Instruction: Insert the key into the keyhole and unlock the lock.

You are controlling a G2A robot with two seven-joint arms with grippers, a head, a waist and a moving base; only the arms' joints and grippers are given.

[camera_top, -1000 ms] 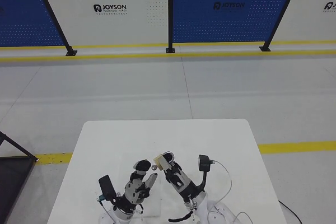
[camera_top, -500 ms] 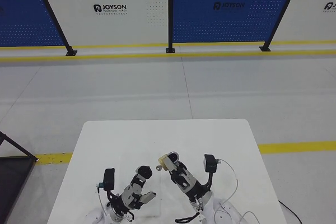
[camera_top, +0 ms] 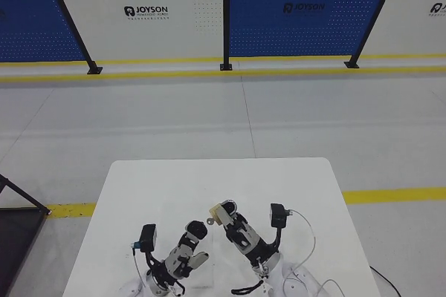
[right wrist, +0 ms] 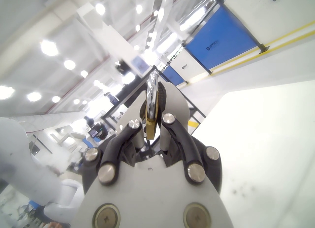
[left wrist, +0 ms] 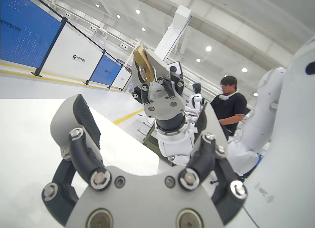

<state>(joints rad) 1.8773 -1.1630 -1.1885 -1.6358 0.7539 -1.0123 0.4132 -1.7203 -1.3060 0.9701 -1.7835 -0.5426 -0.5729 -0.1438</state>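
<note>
Right gripper point(right wrist: 155, 92) is clamped on the lock point(left wrist: 142, 63), brass body pinched between the pads and held up off the table point(camera_top: 282, 185), tilted toward my other arm. Left gripper point(left wrist: 143, 103) is wide open with nothing in it, sitting just beside the lock but not touching. From the top view there's a small grey bit poking out of the lock on the side facing my left gripper. It could be the key sitting in the keyhole, but it's honestly too tiny to call. So my read is we're at the key-handling step, with the lock presented and steady and the unlock not done. If that bit is the key, the next move is lining the left fingers up square on its head, closing gently, then twisting while the right holds firm against the torque — otherwise the lock just spins in my grip.
</note>
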